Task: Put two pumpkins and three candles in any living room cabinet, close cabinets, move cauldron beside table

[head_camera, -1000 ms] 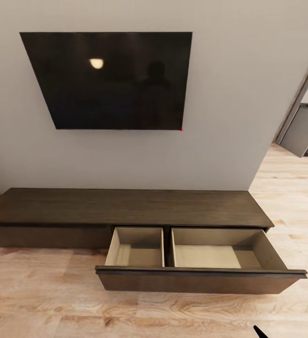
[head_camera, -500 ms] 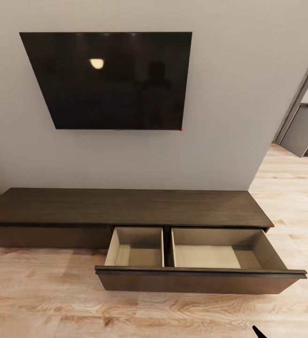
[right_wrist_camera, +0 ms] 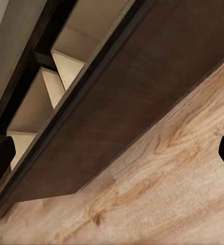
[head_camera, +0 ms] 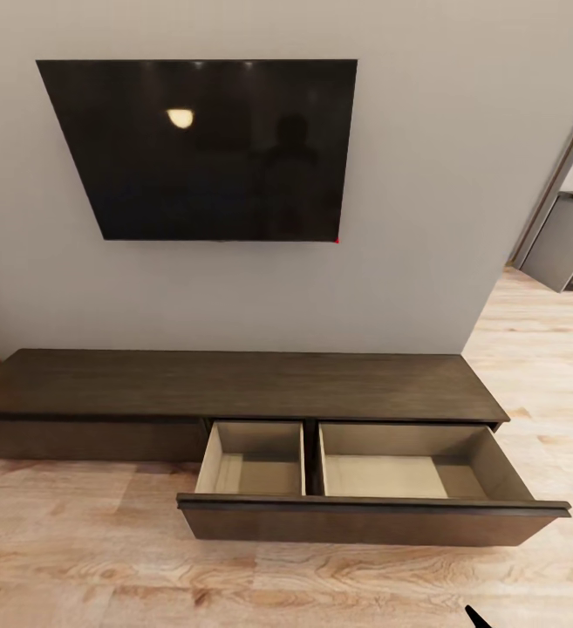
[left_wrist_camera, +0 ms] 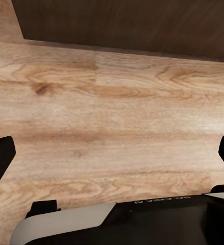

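Two empty boxes sit side by side inside the pulled-out drawer (head_camera: 373, 510) of the long dark cabinet (head_camera: 234, 384). The drawer sticks out over the wood floor (head_camera: 85, 567), under the big black TV (head_camera: 203, 148) on the grey wall. Nothing lies in either box.

Almost nothing has changed in the last second. The head view has stayed the same, and the cabinet and drawer have not moved. Only a small black tip at the bottom edge of the head view has slid a little to the left, so the right arm seems to be shifting a bit.

The left gripper (left_wrist_camera: 112, 153) hangs over bare floor near the cabinet's dark front. Its two black fingers stand far apart with nothing between them. The right gripper (right_wrist_camera: 112, 153) looks at the drawer front and the pale boxes from low down. Its fingers are also spread wide and hold nothing.

No pumpkins, candles or cauldron are here. So the drawer looks ready, but nothing has been put away yet. The robot likely has to go and fetch the things next, and shut the drawer at the end.
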Tool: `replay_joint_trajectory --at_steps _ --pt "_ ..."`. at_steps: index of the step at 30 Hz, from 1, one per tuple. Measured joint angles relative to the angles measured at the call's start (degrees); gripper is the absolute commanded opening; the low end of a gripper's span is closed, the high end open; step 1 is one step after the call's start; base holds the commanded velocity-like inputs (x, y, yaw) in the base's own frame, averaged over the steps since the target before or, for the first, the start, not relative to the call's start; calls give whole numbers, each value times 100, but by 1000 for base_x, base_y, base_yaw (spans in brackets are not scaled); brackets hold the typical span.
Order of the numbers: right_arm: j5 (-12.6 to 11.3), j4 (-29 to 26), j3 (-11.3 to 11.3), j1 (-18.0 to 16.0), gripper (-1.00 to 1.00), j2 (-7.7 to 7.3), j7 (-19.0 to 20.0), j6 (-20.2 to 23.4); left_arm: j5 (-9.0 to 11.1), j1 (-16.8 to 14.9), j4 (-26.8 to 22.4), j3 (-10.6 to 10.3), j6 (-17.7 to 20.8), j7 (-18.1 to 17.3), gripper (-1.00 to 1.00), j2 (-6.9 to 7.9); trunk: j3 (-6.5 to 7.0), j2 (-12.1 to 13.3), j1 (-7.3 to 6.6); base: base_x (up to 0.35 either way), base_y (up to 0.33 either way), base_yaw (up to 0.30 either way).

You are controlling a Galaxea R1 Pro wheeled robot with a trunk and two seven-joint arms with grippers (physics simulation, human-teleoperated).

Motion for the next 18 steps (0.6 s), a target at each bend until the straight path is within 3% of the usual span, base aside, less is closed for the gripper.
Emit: replay_joint_trajectory --at_steps 10,18 --pt "2 0 -1 0 100 1 2 0 22 0 -57 7 27 0 100 -13 0 0 -1 -10 0 0" --pt "9 -4 3 0 100 1 10 0 56 0 -98 8 124 57 100 -39 143 320 -176 0 0 1"
